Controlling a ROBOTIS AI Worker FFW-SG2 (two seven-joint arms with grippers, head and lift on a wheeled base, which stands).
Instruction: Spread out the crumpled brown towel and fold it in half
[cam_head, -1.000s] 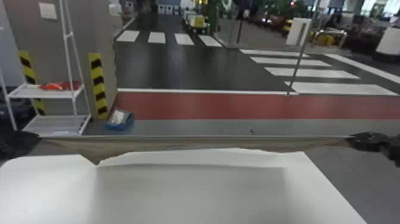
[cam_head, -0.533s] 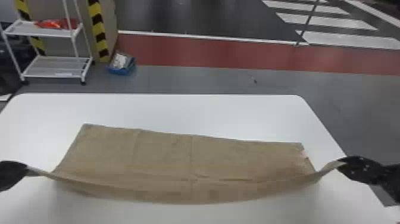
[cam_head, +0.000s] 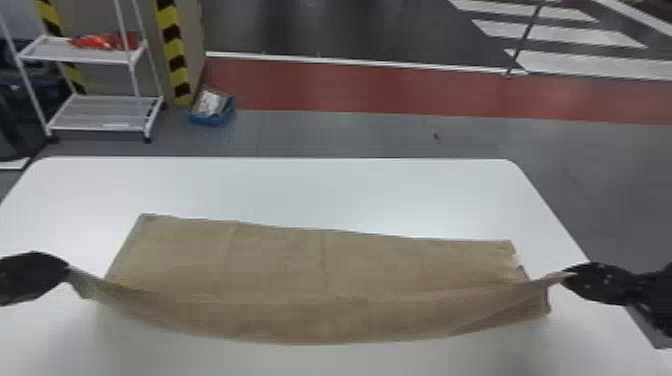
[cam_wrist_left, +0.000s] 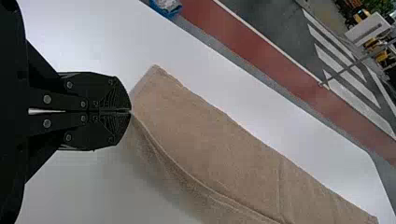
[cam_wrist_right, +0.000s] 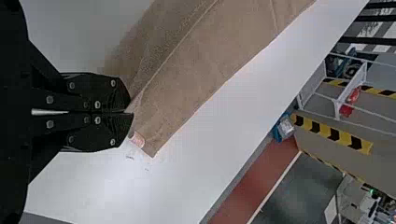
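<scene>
Here's the brown towel (cam_head: 300, 270), laid out wide across the white table (cam_head: 325, 192), its near side lifted at both ends and sagging in the middle. On the left, the left gripper (cam_head: 67, 274) has its jaws pressed together on one near corner; on the right, the right gripper (cam_head: 566, 276) pinches the other. The pinched bits vanish between the fingertips, and the raised band hides part of the layer beneath. A small pale tag (cam_wrist_right: 137, 139) pokes out by the towel's far right corner, its print too small to make out. The left gripper's back end is cut off by the head view's left edge, and the table runs out of that view on the near side.

Over on the floor, beyond the table's far left, sits a blue box (cam_head: 210, 119) holding something whitish, too blurred to name. Left of it stands a white rack (cam_head: 95, 127), its top cut off, with a crumpled red thing (cam_head: 102, 41) on the upper visible shelf.
</scene>
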